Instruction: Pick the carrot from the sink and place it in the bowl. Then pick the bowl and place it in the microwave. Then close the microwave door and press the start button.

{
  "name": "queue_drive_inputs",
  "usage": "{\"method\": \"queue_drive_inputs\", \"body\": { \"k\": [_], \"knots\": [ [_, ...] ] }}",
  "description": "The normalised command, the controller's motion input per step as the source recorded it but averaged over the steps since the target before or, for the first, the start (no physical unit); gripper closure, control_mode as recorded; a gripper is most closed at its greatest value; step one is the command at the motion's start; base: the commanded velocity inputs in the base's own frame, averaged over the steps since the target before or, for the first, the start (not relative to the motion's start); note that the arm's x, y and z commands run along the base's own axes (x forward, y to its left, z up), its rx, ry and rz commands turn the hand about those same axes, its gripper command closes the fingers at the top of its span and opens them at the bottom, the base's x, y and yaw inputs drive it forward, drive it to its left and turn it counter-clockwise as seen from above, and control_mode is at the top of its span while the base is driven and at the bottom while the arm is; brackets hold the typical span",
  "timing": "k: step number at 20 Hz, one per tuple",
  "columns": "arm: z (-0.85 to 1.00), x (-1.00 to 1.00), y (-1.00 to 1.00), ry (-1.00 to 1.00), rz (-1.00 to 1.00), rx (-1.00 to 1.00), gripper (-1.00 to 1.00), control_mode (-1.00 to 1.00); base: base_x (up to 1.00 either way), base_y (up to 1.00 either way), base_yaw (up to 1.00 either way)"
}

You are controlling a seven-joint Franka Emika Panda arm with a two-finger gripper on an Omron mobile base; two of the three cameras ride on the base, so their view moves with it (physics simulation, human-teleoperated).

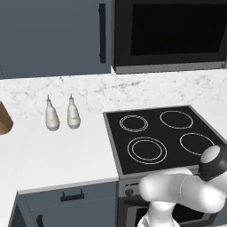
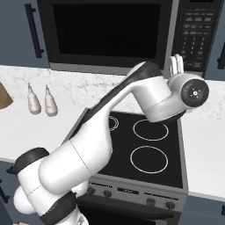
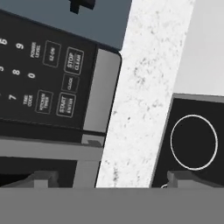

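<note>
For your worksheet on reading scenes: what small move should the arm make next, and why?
Probably ease the pincer toward the black microwave keypad's START button: the dark glass door looks closed, and the hand already faces the keypad.

This is a home kitchen, rendered. A black glass cooktop (image 1: pixel 162 137) with four ring burners sits flush in a white tabletop (image 1: pixel 57 150), its knob panel (image 2: pixel 132 193) along the front edge. Above it hangs a built-in microwave (image 2: pixel 110 33) with a dark glass door and a keypad (image 3: pixel 48 78) bearing start and stop buttons. Blue-grey cabinets (image 1: pixel 48 35) with black handles, a marbled backsplash (image 1: pixel 88 91) and two white bottles (image 1: pixel 62 116) near the tabletop's back edge complete it.
</note>
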Motion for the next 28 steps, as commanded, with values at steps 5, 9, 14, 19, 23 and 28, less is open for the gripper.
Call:
{"method": "queue_drive_inputs", "body": {
  "k": [5,9,14,19,23,28],
  "knots": [
    [0.00,0.31,0.00,-0.07,0.00,0.10,-1.00,-1.00,0.00,0.00,0.00],
    [0.00,0.31,0.00,-0.04,0.00,0.07,-1.00,-1.00,0.00,0.00,0.00],
    [0.00,0.26,-0.13,-0.04,0.00,0.06,-1.00,-1.00,0.00,0.00,0.00],
    [0.00,0.28,-0.27,-0.02,0.00,0.05,-1.00,-1.00,0.00,0.00,0.00],
    [0.00,0.27,-0.23,-0.02,0.00,0.04,-1.00,-1.00,0.00,0.00,0.00],
    [-0.03,0.33,-0.14,-0.01,0.00,0.03,-1.00,-1.00,0.00,0.00,0.00]
  ]
}}
